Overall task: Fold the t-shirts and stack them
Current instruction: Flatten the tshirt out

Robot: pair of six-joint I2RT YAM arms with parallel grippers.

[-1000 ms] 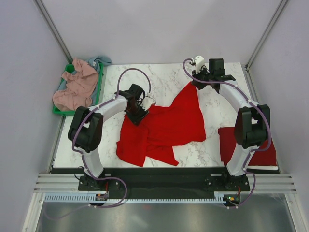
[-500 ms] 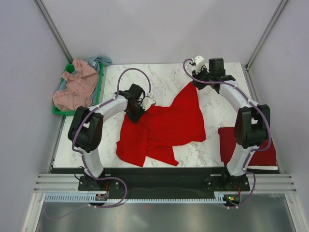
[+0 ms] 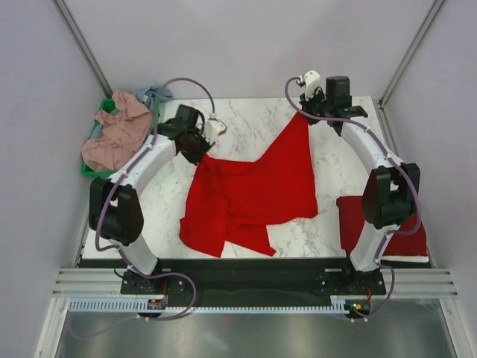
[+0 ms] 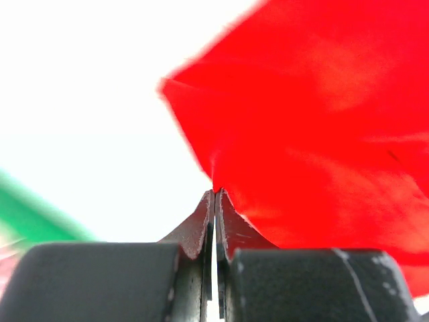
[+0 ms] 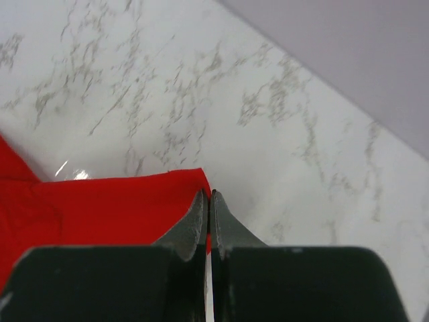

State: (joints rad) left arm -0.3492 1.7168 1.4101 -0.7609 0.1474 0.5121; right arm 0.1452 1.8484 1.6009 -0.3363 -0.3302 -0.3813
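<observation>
A bright red t-shirt point(image 3: 250, 194) lies crumpled across the middle of the marble table point(image 3: 246, 123). My left gripper point(image 3: 200, 151) is shut on its far left corner and holds it up, the red t-shirt point(image 4: 315, 127) filling the left wrist view past the gripper point(image 4: 216, 193). My right gripper point(image 3: 304, 117) is shut on the far right corner, where the red t-shirt's point(image 5: 100, 208) edge enters the gripper point(image 5: 209, 194). A folded red t-shirt point(image 3: 384, 224) rests at the table's right edge. Pink and grey-blue t-shirts point(image 3: 115, 134) lie heaped in the green bin point(image 3: 155, 123).
The green bin stands on the table's far left corner. Lilac walls point(image 3: 238, 45) close in the back and both sides. The black rail point(image 3: 238, 268) with the arm bases runs along the near edge.
The left gripper shut on the shirt's left corner and pulled it back and to the left, stretching the upper edge. The right gripper moved slightly back, still holding its corner.
</observation>
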